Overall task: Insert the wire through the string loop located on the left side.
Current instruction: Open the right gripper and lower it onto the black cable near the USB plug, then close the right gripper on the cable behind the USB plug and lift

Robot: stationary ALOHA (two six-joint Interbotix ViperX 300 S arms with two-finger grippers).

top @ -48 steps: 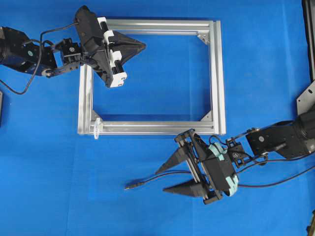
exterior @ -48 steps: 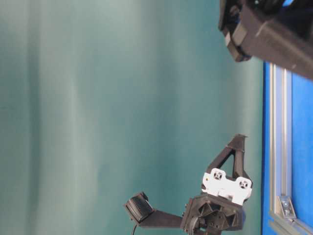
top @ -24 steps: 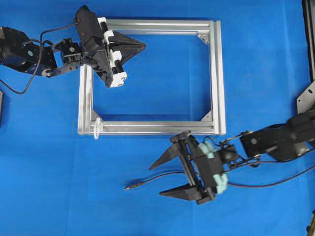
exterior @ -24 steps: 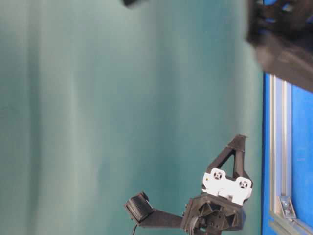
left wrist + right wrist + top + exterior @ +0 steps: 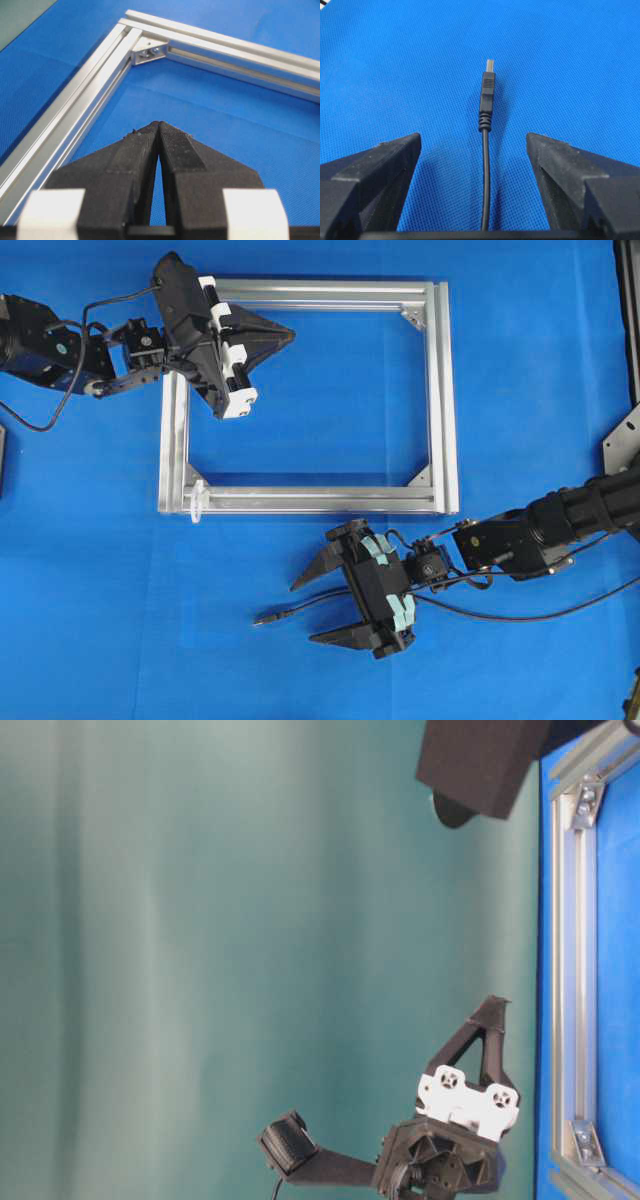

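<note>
Wire (image 5: 300, 611) not yet grasped, lying near the table's front edge between the wide-open jaws of the right hand (image 5: 322, 606); left hand (image 5: 285, 335) shut empty; string loop (image 5: 196, 500) still unthreaded.

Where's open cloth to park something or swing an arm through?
Free: inside the aluminium frame, right of the left gripper; the lower-left cloth below the string loop; the strip right of the frame. Crowded: below the frame's bottom rail, where the right gripper straddles the wire.
</note>
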